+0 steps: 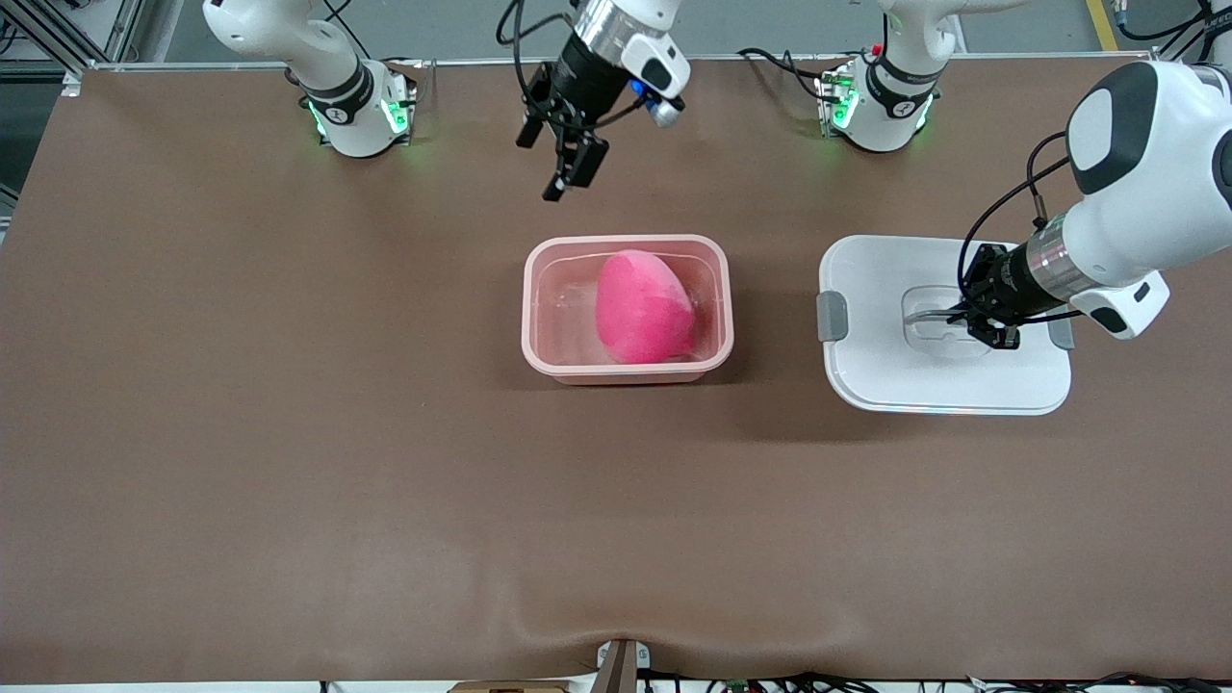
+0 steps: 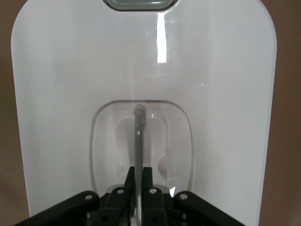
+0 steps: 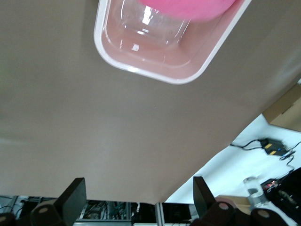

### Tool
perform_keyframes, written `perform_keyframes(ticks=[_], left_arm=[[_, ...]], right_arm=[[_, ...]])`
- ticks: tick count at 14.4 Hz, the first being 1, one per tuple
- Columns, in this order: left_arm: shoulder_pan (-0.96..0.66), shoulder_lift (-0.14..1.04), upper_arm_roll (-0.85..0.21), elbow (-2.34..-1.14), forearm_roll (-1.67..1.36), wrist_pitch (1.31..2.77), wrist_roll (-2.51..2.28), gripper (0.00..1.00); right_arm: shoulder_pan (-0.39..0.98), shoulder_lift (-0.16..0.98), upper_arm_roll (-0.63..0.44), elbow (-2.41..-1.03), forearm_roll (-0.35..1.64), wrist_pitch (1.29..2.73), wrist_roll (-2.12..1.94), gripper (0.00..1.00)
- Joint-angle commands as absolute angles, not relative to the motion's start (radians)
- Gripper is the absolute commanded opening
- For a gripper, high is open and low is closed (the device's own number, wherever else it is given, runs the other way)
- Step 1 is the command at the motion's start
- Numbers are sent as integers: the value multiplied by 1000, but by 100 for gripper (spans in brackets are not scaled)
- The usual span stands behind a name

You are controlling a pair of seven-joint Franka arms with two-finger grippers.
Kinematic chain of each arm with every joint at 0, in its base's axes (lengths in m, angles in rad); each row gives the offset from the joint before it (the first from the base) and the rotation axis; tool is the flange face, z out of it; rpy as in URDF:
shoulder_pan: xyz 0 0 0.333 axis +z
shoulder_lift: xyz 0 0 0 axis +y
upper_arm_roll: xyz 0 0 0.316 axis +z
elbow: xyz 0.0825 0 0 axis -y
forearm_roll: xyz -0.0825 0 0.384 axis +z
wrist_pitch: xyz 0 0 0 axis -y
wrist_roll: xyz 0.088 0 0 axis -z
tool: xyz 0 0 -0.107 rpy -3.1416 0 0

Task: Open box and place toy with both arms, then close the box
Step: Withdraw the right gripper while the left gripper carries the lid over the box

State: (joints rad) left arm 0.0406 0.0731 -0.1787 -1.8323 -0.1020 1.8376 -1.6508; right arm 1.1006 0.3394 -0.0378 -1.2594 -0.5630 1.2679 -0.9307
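Centre frame: pink plush toy [image 1: 643,308] inside open box base [image 1: 628,367]. Right-side lid [image 1: 938,385], handle [image 2: 139,141] pinched by left fingers [image 1: 991,332]. Right fingers [image 1: 563,159] spread empty, top centre.

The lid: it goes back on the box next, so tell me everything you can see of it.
The lid is white, glossy plastic, a rounded rectangle held flat above the brown table, beside the open box, toward the left arm's end. A grey latch sits on the short side facing the box. Its top has a recessed well crossed by a thin grey handle. The left gripper has its fingers shut on that handle.
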Motion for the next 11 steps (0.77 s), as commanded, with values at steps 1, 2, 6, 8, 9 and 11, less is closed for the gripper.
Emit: perform_keyframes(ticks=[1,2,6,8,9,11], left_arm=[[45,37,-186,-1856,-121,1835,-1641,0],[44,37,-205,-1855,-121,1835,-1654,0],[41,46,-300,-1839,-121,1836,-1768,0],[40,60,-354,-1823,-121,1839,-1827,0],[38,72,-377,-1809,-120,1839,-1869,0],[35,87,-408,-1798,-120,1839,-1913,0]], right_arm=[[1072,298,-72,-1250,-538,1203,-896,100],[1053,293,-78,-1250,-538,1180,-864,100],[895,256,-78,-1296,-535,1183,-819,100],[791,250,-78,-1299,-514,1198,-819,100],[741,249,-77,-1310,-506,1212,-819,100],[643,241,-78,-1319,-459,1247,-819,100]])
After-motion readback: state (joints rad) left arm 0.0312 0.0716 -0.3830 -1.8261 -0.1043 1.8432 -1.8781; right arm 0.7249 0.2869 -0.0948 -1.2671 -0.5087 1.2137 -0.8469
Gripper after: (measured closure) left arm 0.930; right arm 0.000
